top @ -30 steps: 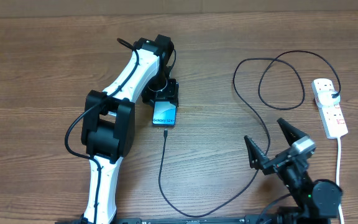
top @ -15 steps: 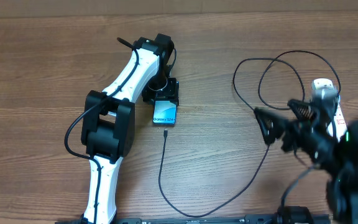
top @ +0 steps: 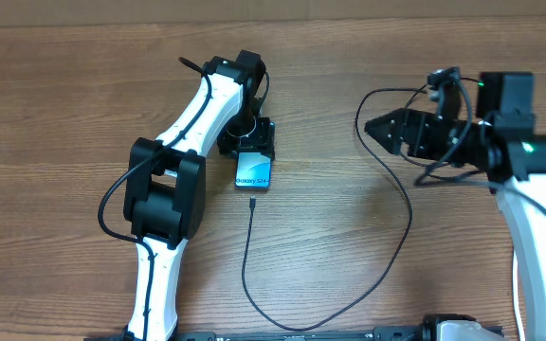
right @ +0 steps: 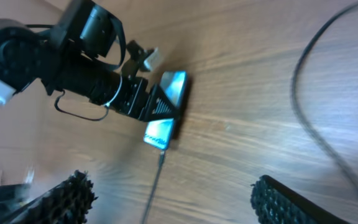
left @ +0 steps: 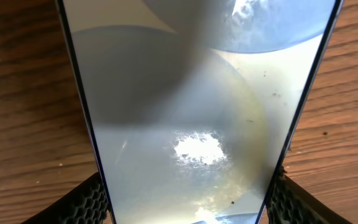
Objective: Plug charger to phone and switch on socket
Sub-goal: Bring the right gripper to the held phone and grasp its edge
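From above, we see the left arm [top: 197, 109] reaching across the desk [top: 83, 76] to the phone [top: 252, 173], which lies flat near the middle. The left gripper [top: 250, 152] covers the phone's far end, so only the near half shows. In the left wrist view the screen fills almost the whole picture, washed out by glare. Its top and bottom are cut off, and a ribbed pad [left: 92, 200] sits against each long edge, so the jaws are clenched on the phone.

The charger [top: 245, 260] stops just short of the phone's near edge with its small tip. The tip is not seated. Its thin black cable runs toward the front of the desk, swings right, then climbs and loops under the right arm [top: 538, 218], where we lose it. The plug and the power strip are hidden beneath that arm.

The right gripper [right: 171, 186] hangs above the desk, well apart from the phone and pointing toward it. Its wrist view is blurred, but the two fingers stand wide at the bottom corners with only bare wood and the thin black cable between them, so the jaws are released.
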Controlling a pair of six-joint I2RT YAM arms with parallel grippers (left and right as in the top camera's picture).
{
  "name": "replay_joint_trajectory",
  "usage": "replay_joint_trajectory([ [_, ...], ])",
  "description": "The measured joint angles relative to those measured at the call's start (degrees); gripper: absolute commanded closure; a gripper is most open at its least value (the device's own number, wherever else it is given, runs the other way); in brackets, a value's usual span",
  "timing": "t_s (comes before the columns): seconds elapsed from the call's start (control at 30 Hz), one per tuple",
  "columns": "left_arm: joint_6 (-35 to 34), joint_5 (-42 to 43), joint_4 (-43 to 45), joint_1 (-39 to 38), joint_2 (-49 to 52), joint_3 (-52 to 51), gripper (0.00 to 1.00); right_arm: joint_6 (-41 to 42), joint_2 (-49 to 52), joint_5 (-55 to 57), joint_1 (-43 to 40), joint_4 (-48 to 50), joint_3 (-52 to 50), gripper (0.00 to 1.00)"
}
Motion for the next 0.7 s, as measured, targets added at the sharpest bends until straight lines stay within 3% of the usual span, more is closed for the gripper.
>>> replay_joint_trajectory([
  [0.33, 0.0, 1.0, 0.1, 0.0, 0.0, 0.0, 0.48, -0.2, 16.5, -4.3, 10.3, 11.3, -3.2, 0.16],
  [0.7, 0.0, 2.4, -0.5, 0.0, 0.0, 0.0, 0.47, -0.1, 30.1, -10.9, 15.2, 24.3, -5.2, 0.17],
])
